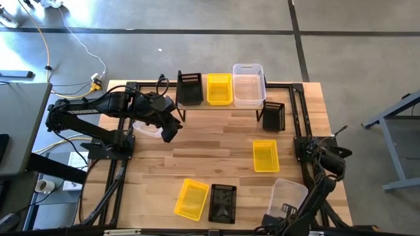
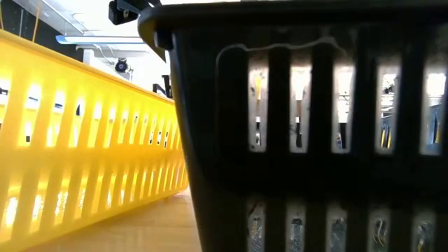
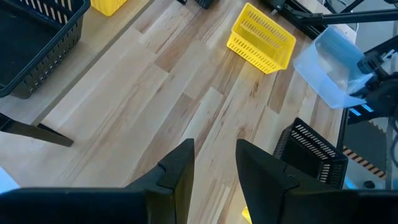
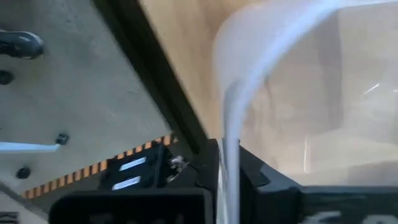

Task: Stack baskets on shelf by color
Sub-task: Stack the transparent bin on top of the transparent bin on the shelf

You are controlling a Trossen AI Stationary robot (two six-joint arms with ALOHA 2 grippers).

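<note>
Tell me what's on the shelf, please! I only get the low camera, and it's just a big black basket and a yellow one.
Observer: Three things: a black basket, a yellow basket and a clear basket sit side by side on the shelf.
Operator: Is an arm holding anything?
Observer: Yes. The right gripper pinches the wall of a second clear basket at the table's front right.
Operator: And the other arm?
Observer: The left gripper is open and empty, before the shelf.
</note>
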